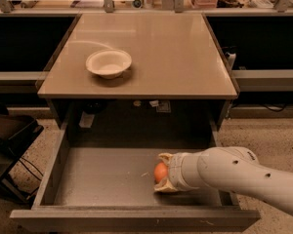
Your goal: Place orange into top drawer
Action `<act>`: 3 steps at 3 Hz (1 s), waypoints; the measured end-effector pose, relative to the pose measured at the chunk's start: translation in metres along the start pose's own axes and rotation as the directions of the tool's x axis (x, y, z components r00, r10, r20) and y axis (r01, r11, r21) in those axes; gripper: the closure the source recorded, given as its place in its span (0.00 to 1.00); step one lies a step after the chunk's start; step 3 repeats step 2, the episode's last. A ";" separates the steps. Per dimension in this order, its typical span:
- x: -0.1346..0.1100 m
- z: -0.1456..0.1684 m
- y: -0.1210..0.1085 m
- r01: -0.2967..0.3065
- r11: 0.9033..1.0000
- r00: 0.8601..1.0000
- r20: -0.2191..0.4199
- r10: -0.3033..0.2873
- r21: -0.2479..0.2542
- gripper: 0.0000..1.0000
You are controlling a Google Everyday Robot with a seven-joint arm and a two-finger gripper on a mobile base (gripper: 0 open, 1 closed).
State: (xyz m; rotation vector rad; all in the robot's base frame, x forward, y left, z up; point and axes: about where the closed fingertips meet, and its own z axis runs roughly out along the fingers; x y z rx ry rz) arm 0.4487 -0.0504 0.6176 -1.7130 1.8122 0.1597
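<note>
The orange (160,172) is a round bright orange fruit, low over the floor of the top drawer (107,179), right of its middle; I cannot tell whether it touches the floor. The drawer is pulled fully out, grey-brown, with low side walls. My gripper (162,173) reaches in from the right on a white arm, and its cream fingers (165,158) are opening above and below the orange. Part of the orange is hidden by the fingers.
A shallow white bowl (109,63) sits on the tan tabletop (176,48), left of centre. Small items hang under the tabletop at the back of the drawer bay. A dark cart (10,130) stands to the left. Cluttered shelves run behind.
</note>
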 end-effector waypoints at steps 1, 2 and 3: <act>0.000 0.000 0.000 0.000 1.000 1.000 0.000 0.000 0.000 0.00; 0.000 0.000 0.000 0.000 1.000 1.000 0.000 0.000 0.000 0.00; 0.000 0.000 0.000 0.000 1.000 1.000 0.000 0.000 0.000 0.00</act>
